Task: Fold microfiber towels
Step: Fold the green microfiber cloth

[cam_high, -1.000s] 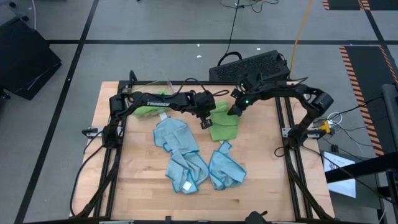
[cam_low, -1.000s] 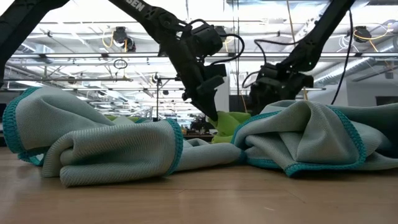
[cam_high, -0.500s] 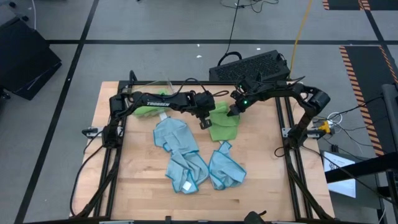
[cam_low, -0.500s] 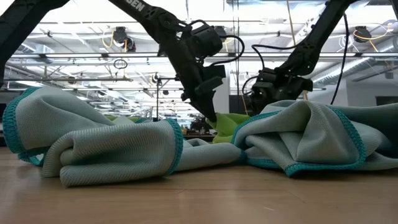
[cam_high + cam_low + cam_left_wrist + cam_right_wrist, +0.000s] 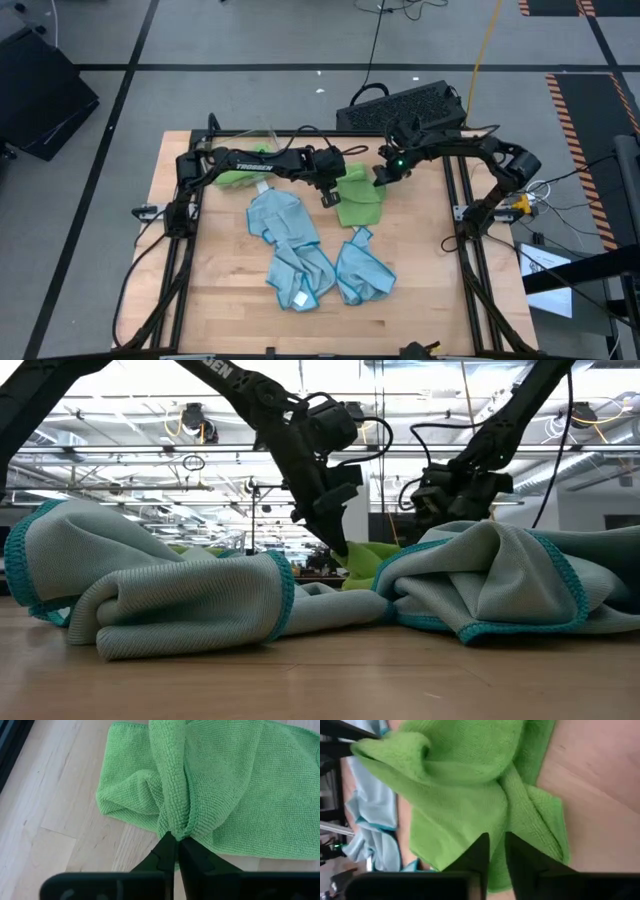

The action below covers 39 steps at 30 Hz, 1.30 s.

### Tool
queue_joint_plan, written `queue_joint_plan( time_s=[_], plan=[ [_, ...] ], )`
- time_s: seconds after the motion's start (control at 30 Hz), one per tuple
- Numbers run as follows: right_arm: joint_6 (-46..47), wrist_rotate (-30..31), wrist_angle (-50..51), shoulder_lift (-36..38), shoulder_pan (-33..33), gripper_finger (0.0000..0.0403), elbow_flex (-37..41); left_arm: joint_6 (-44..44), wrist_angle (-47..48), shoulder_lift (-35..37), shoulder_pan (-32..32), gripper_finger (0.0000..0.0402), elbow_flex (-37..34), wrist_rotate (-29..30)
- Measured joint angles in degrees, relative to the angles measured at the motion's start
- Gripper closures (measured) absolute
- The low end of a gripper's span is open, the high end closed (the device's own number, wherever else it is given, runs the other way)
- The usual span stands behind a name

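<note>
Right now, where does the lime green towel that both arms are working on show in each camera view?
High view: green towel, table's far centre, between both pincers.
Low view: green towel, centre, behind the blue towels.
Left wrist view: upper middle and right, a fold pinched in the left pincer.
Right wrist view: across the middle.
Shared landmark: that pinched fold.

High view: straight down from well above, taking in the whole counter [image 5: 210, 290], both arms and the floor around

Low view: level with the counter top at its near edge, facing across toward the far side and the room behind, very close to the blue towels [image 5: 180, 595]

Left wrist view: close above the green towel [image 5: 225, 785], looking past the left end effector [image 5: 172, 845]

Right wrist view: equally close on the same green towel, past the right end effector [image 5: 495, 847]

Shared by all four: the green towel at the counter's far middle
</note>
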State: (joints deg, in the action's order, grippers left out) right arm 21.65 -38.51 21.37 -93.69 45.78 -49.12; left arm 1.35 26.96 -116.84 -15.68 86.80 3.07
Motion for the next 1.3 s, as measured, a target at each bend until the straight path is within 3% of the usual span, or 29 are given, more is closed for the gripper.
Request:
queue_joint_plan(
  time_s=[0.27,0.4,0.6,0.83,1.1,1.3],
  plan=[
    [4.9,0.9,-3.5,-2.7,-3.3,0.0241,0.0,0.3,-0.1,0.0,0.0,0.0392,0.0,0.0],
    [6.0,1.0,-7.0,-3.1,-5.0,0.0226,0.0,1.3,0.0,0.0,0.0,0.0384,0.0,0.0],
    [7.4,-2.2,-11.4,-2.8,-5.1,0.0286,0.0,1.2,0.1,0.0,0.0,0.0396,0.0,0.0],
    [-0.9,-3.6,-11.3,1.1,-5.2,0.0392,0.0,1.4,0.1,0.0,0.0,0.0389,0.0,0.0],
    [-3.0,2.4,-8.2,4.3,-4.9,0.0399,0.0,1.5,0.3,0.0,0.0,0.0385,0.0,0.0],
    [-13.6,-8.5,-13.1,4.6,-6.7,0.0401,0.0,2.6,0.3,0.0,-0.1,0.0396,0.0,-0.5]
  ],
)
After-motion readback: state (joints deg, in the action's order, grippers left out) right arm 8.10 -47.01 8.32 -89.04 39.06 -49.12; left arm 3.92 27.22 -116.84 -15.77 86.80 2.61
